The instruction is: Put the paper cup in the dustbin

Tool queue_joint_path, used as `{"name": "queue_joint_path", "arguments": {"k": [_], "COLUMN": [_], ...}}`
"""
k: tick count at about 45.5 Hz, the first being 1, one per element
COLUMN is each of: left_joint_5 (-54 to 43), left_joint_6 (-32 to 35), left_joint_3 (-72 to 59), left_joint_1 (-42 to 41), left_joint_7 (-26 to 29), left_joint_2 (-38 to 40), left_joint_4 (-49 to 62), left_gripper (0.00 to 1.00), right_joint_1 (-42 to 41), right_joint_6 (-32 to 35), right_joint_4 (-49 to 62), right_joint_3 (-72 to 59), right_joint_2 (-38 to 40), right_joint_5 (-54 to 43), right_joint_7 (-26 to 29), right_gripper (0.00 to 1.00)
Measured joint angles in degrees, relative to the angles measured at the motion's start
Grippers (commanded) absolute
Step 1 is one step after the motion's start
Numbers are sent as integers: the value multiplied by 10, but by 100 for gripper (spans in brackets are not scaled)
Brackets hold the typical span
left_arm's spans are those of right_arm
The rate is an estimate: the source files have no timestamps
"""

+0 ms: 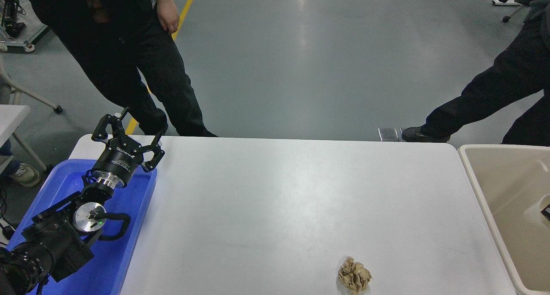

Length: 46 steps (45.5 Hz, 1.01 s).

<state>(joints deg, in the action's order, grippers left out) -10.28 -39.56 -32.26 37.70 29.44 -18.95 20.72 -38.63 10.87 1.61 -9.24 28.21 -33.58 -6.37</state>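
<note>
The beige dustbin [507, 187] stands at the table's right end, with only its left part in view. A small black piece of my right gripper [546, 212] shows at the picture's right edge, inside the bin's outline. Too little of it shows to tell whether it is open or shut. A pale curved edge lies against it, and I cannot tell whether that is the paper cup. No paper cup shows anywhere else. My left gripper [131, 129] is open and empty, parked over the far end of the blue tray at the lower left.
A crumpled brown paper ball [354, 275] lies on the white table [279, 192] near the front edge, right of centre. The blue tray [124, 252] sits at the left end. One person [129, 50] stands at the far left, another [507, 84] at the far right.
</note>
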Motion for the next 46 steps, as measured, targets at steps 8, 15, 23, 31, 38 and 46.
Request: {"name": "queue_joint_path", "arguments": {"k": [8, 15, 23, 31, 38, 46], "left_joint_5": [0, 0, 0, 0, 0, 0], "left_joint_6": [0, 0, 0, 0, 0, 0], "left_joint_3": [0, 0, 0, 0, 0, 0], "left_joint_1": [0, 0, 0, 0, 0, 0], "left_joint_7": [0, 0, 0, 0, 0, 0], "left_joint_2": [0, 0, 0, 0, 0, 0], "left_joint_4": [0, 0, 0, 0, 0, 0], "left_gripper": [100, 100, 100, 100, 100, 100], "right_joint_1": [1, 2, 2, -1, -6, -23], "right_joint_6": [-10, -36, -62, -69, -72, -75], "right_joint_4": [0, -1, -3, -6, -8, -10], "right_joint_3": [1, 2, 6, 10, 29, 68], "right_joint_2": [-1, -1, -2, 1, 4, 13], "right_joint_5": [3, 7, 9, 17, 40, 80], "right_joint_7": [0, 0, -1, -1, -1, -5], "right_gripper": [53, 90, 99, 99, 99, 99]}}
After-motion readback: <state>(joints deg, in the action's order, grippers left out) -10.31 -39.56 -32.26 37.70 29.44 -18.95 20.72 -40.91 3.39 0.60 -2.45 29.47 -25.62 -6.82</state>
